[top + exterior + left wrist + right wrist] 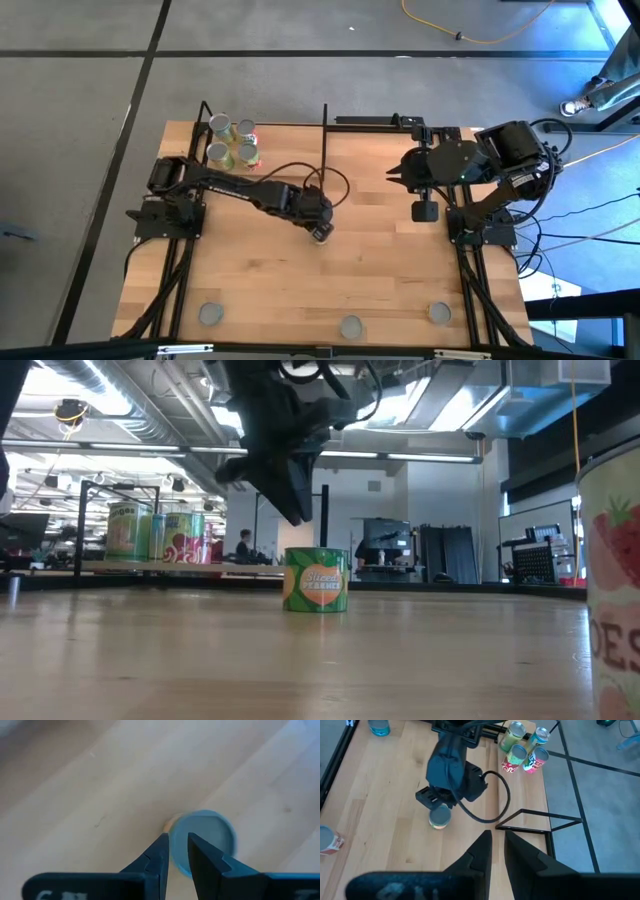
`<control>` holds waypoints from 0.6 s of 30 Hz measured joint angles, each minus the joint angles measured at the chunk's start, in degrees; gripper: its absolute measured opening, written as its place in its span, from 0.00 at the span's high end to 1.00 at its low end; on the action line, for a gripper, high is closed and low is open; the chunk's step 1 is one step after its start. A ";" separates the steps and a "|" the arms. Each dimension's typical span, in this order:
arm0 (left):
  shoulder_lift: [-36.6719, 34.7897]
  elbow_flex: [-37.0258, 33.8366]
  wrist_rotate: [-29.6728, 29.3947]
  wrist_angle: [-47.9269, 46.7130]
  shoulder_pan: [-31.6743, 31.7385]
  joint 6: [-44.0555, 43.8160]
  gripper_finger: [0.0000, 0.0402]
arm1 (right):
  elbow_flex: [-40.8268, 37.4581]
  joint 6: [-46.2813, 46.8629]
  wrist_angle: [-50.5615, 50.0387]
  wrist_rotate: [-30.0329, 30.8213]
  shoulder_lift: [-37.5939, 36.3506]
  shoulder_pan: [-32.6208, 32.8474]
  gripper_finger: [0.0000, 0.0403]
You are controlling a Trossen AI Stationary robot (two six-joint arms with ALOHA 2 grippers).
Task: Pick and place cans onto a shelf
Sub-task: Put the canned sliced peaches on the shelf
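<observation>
A can (316, 579) with a green and orange label stands upright on its base near the middle of the wooden table; its grey top (210, 837) shows past my left fingers. My left gripper (178, 840) hangs slanting down just above it (298, 512), open by a narrow gap, with nothing between the fingers. Several cans (232, 142) stand on the shelf (120, 566) at the table's far left. My right gripper (498, 837) waits raised at the right (392, 176), with a narrow gap between its fingers.
Three more cans stand along the near edge (210, 314) (350, 326) (438, 313); one with a tomato label (610, 590) fills the low view's right. Thin black shelf rods (325, 125) rise at the far edge. A person (243, 546) sits in the room behind.
</observation>
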 joint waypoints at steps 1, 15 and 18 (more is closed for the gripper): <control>0.00 0.00 0.68 0.11 0.16 -0.79 0.84 | 0.00 -0.02 0.00 -0.01 0.00 0.00 0.87; 1.22 0.00 2.04 -0.61 0.21 0.28 0.84 | 0.00 -0.11 0.00 -0.04 0.00 0.00 0.87; 1.84 0.08 1.81 0.02 0.17 1.12 0.84 | 0.00 -0.11 0.02 -0.06 0.00 0.00 0.87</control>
